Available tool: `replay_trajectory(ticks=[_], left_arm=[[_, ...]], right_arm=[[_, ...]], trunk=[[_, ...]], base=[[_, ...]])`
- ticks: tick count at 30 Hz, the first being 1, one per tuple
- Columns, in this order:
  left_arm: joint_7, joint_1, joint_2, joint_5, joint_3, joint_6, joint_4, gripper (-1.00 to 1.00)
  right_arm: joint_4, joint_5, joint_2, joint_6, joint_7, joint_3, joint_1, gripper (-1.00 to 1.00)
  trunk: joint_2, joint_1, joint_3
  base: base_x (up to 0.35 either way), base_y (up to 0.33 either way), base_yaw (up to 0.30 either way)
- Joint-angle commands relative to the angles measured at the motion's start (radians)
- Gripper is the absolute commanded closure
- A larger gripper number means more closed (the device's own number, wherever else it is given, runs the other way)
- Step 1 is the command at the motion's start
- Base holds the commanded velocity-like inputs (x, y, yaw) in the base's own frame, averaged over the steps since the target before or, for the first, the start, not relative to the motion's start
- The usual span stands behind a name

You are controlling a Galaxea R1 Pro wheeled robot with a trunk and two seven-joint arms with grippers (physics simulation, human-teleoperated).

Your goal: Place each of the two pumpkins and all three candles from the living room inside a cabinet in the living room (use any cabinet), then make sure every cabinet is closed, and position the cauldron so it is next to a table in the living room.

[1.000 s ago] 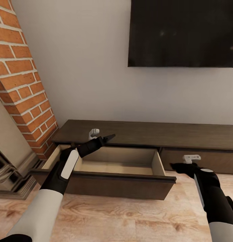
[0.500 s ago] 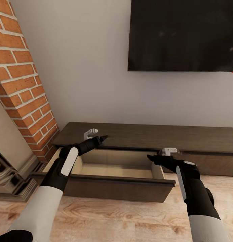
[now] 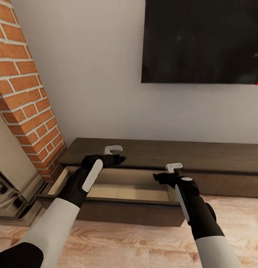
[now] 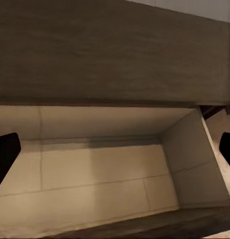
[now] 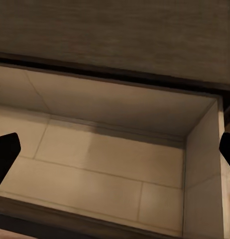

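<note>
The cabinet (image 3: pixel 203 152) is a long, low dark brown unit under the TV. Its left drawer (image 3: pixel 117 213) is pulled out, and the beige inside (image 3: pixel 125 191) holds nothing. My left gripper (image 3: pixel 121 159) hovers over the drawer's back left part. My right gripper (image 3: pixel 155 176) hovers over its right end. In the left wrist view the left gripper (image 4: pixel 115 154) is open, with its dark fingertips (image 4: pixel 5 154) far apart above the drawer floor. The right gripper (image 5: pixel 115 149) is open the same way, fingertips (image 5: pixel 5 152) at the picture's edges. Pumpkins, candles, cauldron and table are out of view.
A red brick fireplace (image 3: pixel 24 96) rises at the left, with its grey stone base (image 3: pixel 9 201) close to the drawer's left end. A black TV (image 3: pixel 203 41) hangs on the wall. The cabinet's right drawer front (image 3: pixel 225 184) is closed. Light wood floor (image 3: pixel 136 242) lies in front.
My right arm has swung left, from in front of the closed right drawer to over the open drawer's right end. The left gripper has shifted slightly right. The view has tilted a little.
</note>
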Motion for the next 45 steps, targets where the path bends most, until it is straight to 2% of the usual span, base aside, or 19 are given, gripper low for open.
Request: replay_trajectory(ticks=[1, 3, 4, 8, 16, 20, 29, 31, 33, 36, 39, 40, 43, 45], left_arm=[[0.001, -0.002, -0.003, -0.001, -0.006, 0.032, 0.0, -1.0], [0.001, -0.004, -0.005, -0.002, -0.012, 0.071, 0.002, -1.0], [0.002, -0.004, -0.003, -0.003, -0.015, 0.116, 0.01, -1.0], [0.003, -0.004, 0.003, -0.003, -0.018, 0.136, 0.014, -1.0], [0.003, -0.003, 0.009, -0.003, -0.017, 0.142, 0.02, -1.0], [0.003, -0.006, 0.006, -0.005, -0.016, 0.141, 0.079, -1.0], [0.003, -0.013, 0.005, -0.004, -0.013, 0.137, 0.105, -1.0], [0.003, -0.046, 0.005, -0.003, -0.012, 0.134, 0.167, -1.0], [0.001, -0.113, 0.005, -0.002, -0.012, 0.133, 0.277, -1.0], [0.001, -0.143, 0.007, -0.004, -0.013, 0.133, 0.358, -1.0], [-0.001, -0.149, 0.013, -0.002, -0.013, 0.129, 0.393, -1.0], [-0.003, -0.144, 0.028, 0.001, -0.015, 0.125, 0.407, -1.0], [-0.008, -0.116, 0.047, 0.009, -0.014, 0.12, 0.445, -1.0], [-0.01, -0.103, 0.051, 0.036, -0.013, 0.106, 0.464, -1.0]], right_arm=[[0.0, 0.0, 0.0, 0.0, 0.0, 0.001, 0.0, -1.0], [0.001, 0.0, 0.0, 0.0, -0.001, 0.001, 0.0, -1.0], [0.003, -0.001, 0.001, 0.002, -0.001, 0.002, 0.0, -1.0], [0.002, -0.001, 0.001, 0.002, 0.0, 0.002, 0.0, -1.0], [0.003, -0.002, 0.002, 0.002, 0.002, 0.003, 0.0, -1.0], [0.001, -0.002, 0.002, 0.0, 0.002, 0.003, 0.0, -1.0], [-0.025, -0.002, 0.0, 0.0, 0.004, 0.008, 0.0, -1.0], [-0.042, -0.002, -0.001, -0.001, 0.002, 0.007, 0.0, -1.0], [-0.048, -0.002, 0.0, -0.001, 0.002, 0.008, 0.001, -1.0], [-0.049, -0.005, 0.001, -0.002, 0.005, 0.008, 0.001, -1.0], [-0.048, -0.006, 0.002, -0.002, 0.009, 0.008, 0.001, -1.0], [-0.048, -0.006, 0.002, -0.002, 0.016, 0.009, 0.002, -1.0], [-0.048, -0.006, 0.003, -0.002, 0.042, 0.009, 0.003, -1.0], [-0.042, -0.006, 0.002, -0.015, 0.051, 0.008, 0.007, -1.0]], trunk=[[0.007, -0.004, 0.003], [0.021, -0.012, 0.009], [0.028, -0.015, 0.013], [0.056, -0.031, 0.025], [0.112, -0.061, 0.05], [0.14, -0.077, 0.063], [0.203, -0.111, 0.091], [0.217, -0.119, 0.097], [0.231, -0.127, 0.103], [0.252, -0.138, 0.113], [0.273, -0.15, 0.122], [0.28, -0.153, 0.125], [0.301, -0.165, 0.135], [0.315, -0.173, 0.141]], base=[[0.0, 0.0, 0.0], [0.0, 0.0, 0.0], [0.0, 0.0, 0.0], [0.0, 0.0, 0.0], [0.0, 0.0, 0.0], [0.0, 0.0, 0.0], [0.0, 0.0, 0.0], [0.0, 0.0, 0.0], [0.0, 0.0, 0.0], [0.0, 0.0, 0.0], [0.0, 0.0, 0.0], [0.0, 0.0, 0.0], [0.0, 0.0, 0.0], [0.0, 0.0, 0.0]])
